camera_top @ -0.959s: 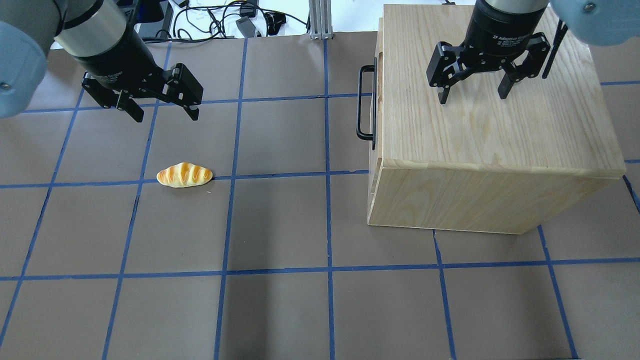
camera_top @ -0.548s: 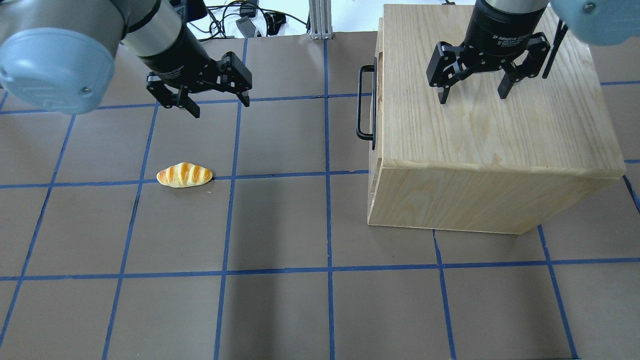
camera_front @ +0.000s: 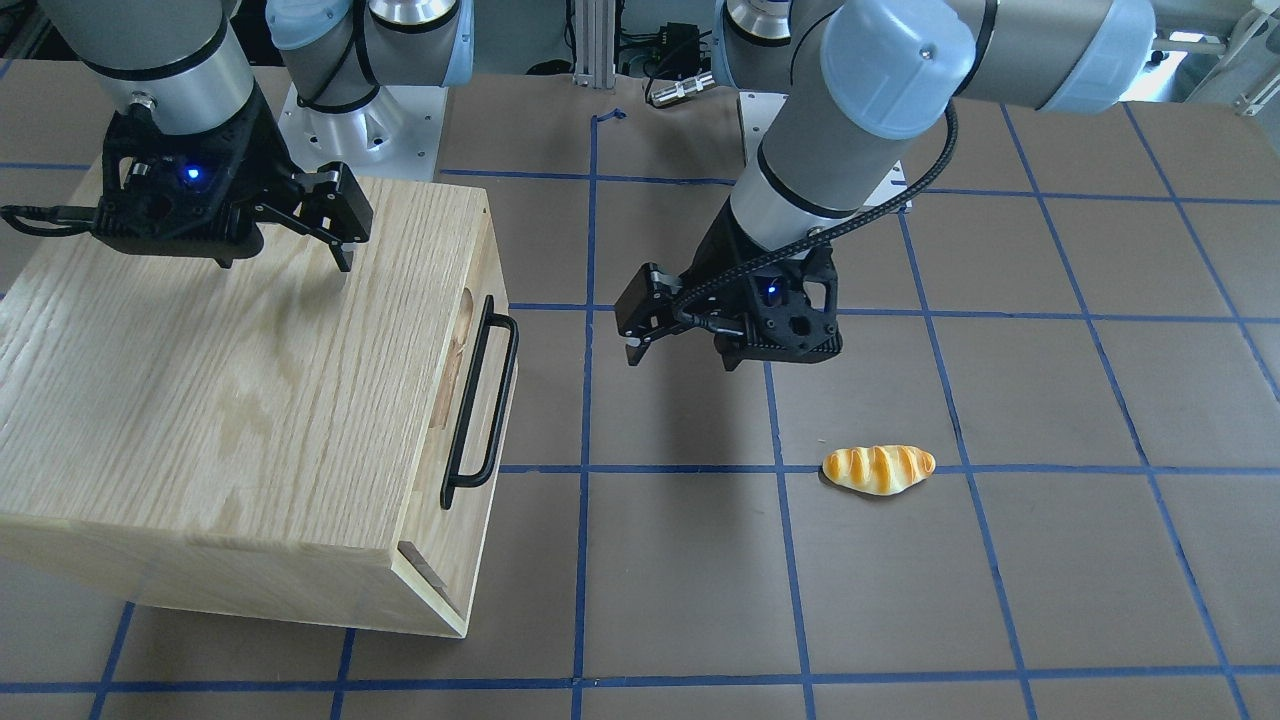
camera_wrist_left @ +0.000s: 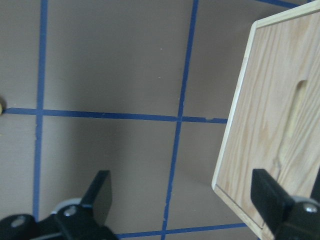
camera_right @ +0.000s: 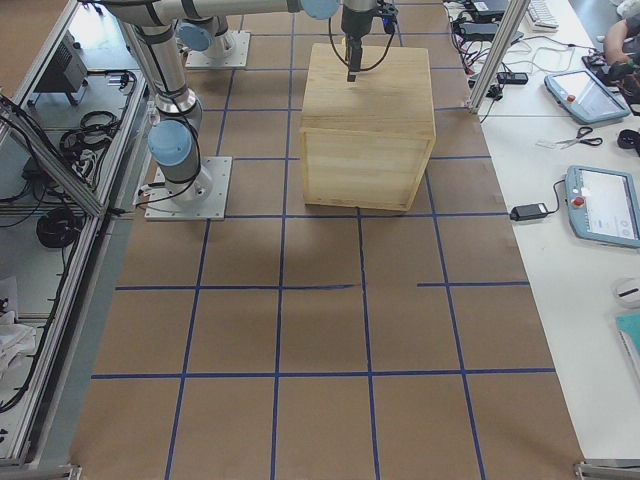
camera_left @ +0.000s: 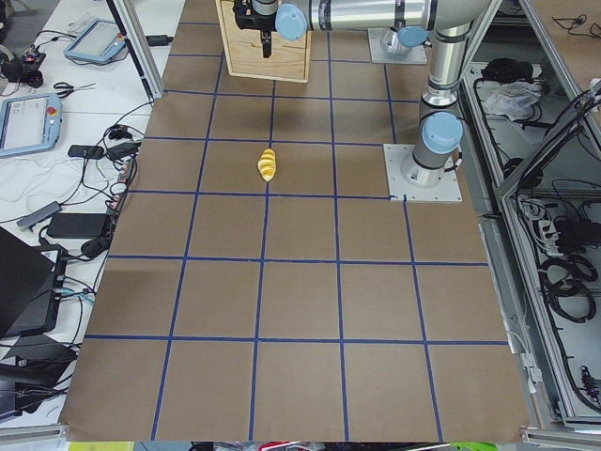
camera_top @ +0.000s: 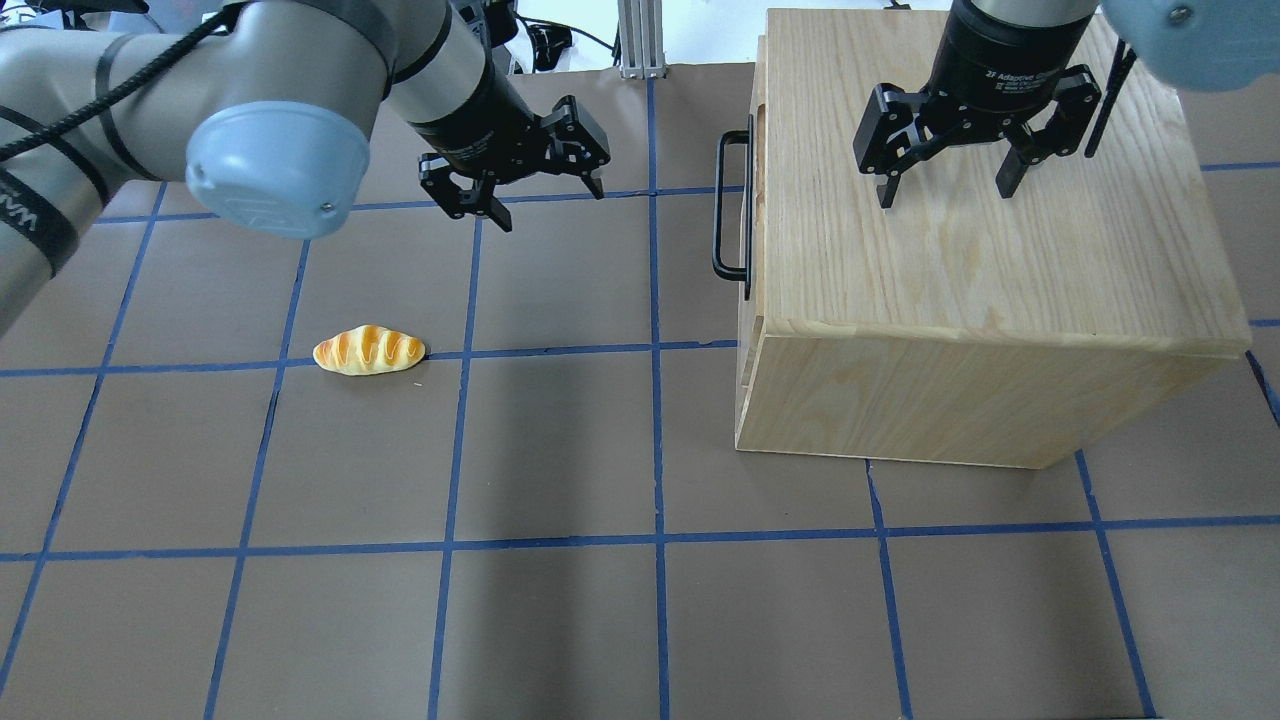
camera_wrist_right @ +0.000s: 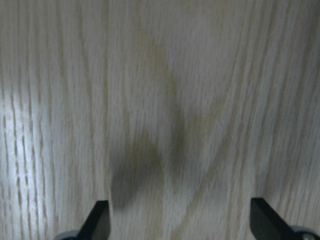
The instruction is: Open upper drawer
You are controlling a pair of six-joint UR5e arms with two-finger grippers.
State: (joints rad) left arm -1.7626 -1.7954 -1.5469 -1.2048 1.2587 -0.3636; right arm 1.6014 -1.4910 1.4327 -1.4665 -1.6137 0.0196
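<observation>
The upper drawer sits at the top of the oak-grain cabinet, its front facing the table's middle and close against the box. Its long black bar handle also shows in the front view. The oblong notch shows in the left wrist view. My left gripper is open and empty, above the table a short way left of the handle, and shows in the front view. My right gripper is open and empty, just above the cabinet top.
A toy bread roll lies on the brown table left of centre, also seen in the front view. Blue tape lines grid the table. Cables and an aluminium post stand past the far edge.
My left arm has swung right across the table, from the far left toward the drawer handle, gripper still open. The right gripper, cabinet and bread roll have not moved.
</observation>
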